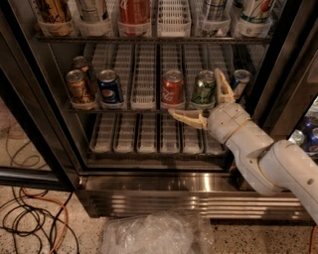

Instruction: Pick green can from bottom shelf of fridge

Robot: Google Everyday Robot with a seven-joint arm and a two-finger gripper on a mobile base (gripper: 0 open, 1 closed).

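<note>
The green can (203, 88) stands upright at the front of a white ribbed lane on the fridge's (278, 59) lower stocked shelf (144, 105). It is between a red cola can (173, 88) and a blue can (241, 79). My gripper (195, 92) is open right in front of the green can. One finger (186, 117) lies low and to the can's left, and the other finger (223, 85) stands up along its right side. The gripper is not closed on the can.
A blue-white-red can (110, 88) and brown cans (78, 87) stand at the left of the same shelf. A rack without cans (149, 134) lies below, above the steel base panel (164, 196). A plastic bag (154, 233) and cables (30, 223) lie on the floor. Cans fill the upper shelf (134, 15).
</note>
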